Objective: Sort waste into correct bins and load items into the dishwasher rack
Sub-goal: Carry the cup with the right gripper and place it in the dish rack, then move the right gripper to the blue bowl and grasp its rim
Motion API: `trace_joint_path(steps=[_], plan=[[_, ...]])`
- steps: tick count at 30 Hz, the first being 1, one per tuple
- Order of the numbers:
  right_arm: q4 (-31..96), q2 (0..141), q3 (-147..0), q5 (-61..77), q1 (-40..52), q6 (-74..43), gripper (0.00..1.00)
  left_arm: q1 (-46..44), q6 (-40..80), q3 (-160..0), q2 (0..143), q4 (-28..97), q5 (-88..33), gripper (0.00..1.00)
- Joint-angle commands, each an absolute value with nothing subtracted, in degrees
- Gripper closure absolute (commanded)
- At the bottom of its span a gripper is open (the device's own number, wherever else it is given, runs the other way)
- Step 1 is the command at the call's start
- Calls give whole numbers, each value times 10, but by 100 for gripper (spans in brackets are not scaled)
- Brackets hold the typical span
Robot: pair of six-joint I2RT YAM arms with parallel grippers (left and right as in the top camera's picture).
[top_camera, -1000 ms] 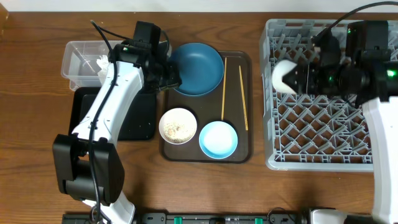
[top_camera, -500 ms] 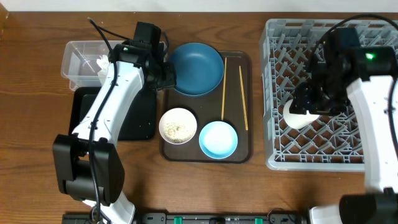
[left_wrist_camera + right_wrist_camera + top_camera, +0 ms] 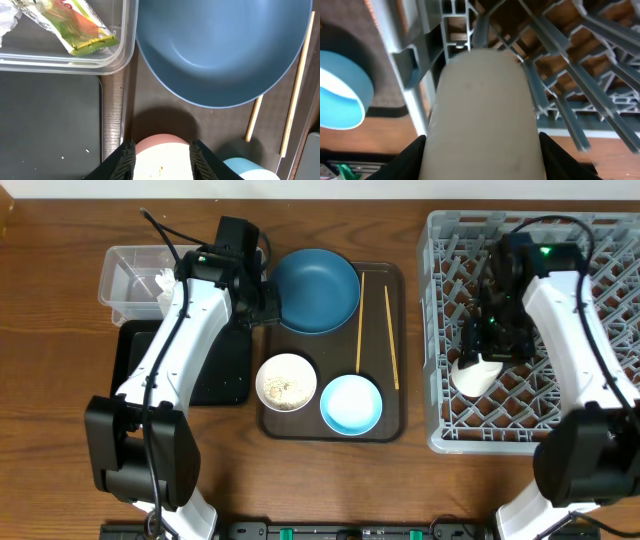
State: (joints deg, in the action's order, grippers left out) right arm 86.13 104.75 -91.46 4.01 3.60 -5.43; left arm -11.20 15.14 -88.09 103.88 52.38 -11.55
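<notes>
At the upper left of the overhead view, the clear tub (image 3: 125, 270) holds the tissue (image 3: 163, 281). The left wrist view also shows the snack wrapper (image 3: 75, 25) inside it. The black tray (image 3: 215, 375) lies just below the tub.

The left gripper (image 3: 262, 305) hangs released, its fingers (image 3: 125, 159) spread with nothing between them. It sits at the left rim of the big blue bowl (image 3: 318, 290) on the brown tray (image 3: 375, 300). Lower on that tray are the white bowl (image 3: 286, 382), with rice in it, and the light-blue bowl (image 3: 351, 403). The two chopsticks (image 3: 361, 320) lie to the right of the big bowl.

At the right, the right gripper (image 3: 482, 362) is clenched on the white cup (image 3: 472, 380), low in the lower left part of the rack (image 3: 436, 330). In the right wrist view the cup fills the space between the fingers, with rack bars close around its far end. I cannot tell whether it rests on the lattice yet.

The step in hand looks like setting the cup down. To do it well, ease it down until it sits between pegs rather than perched on a bar. Let go only once the rack bears it, and part the fingers no wider than needed. Then draw straight up so nothing tips it.
</notes>
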Motion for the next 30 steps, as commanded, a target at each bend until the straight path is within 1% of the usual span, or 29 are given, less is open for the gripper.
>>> trace_joint_path(steps=[1,2,5,6,7,8,15,23,25,27,30], plan=[[837,1051,-887,33,39,-60,53,-112,146,-887,1036,527,-104,61],[832,1051,-881,33,39,-60,49,-112,146,-887,1036,527,-104,62],[820,1051,-865,33,39,-60,26,-112,146,-887,1036,527,-104,61],[820,1051,-864,33,39,-60,24,-112,146,-887,1036,527,-104,61],[820,1051,-864,34,39,-60,19,-112,146,-887,1036,527,-104,61],[820,1051,-864,37,39,-60,18,-112,146,-887,1036,527,-104,61],[830,1047,-905,50,39,-60,15,-112,146,-887,1036,527,-104,61],[888,1039,-1069,72,45,-55,15,-112,146,-887,1036,526,-104,62],[885,1038,-1110,105,52,-50,15,-112,146,-887,1036,526,-105,61],[869,1038,-1135,134,63,-51,17,-112,146,-887,1034,527,-105,61],[822,1039,-1138,151,91,-59,20,-112,146,-887,1022,529,-105,61]])
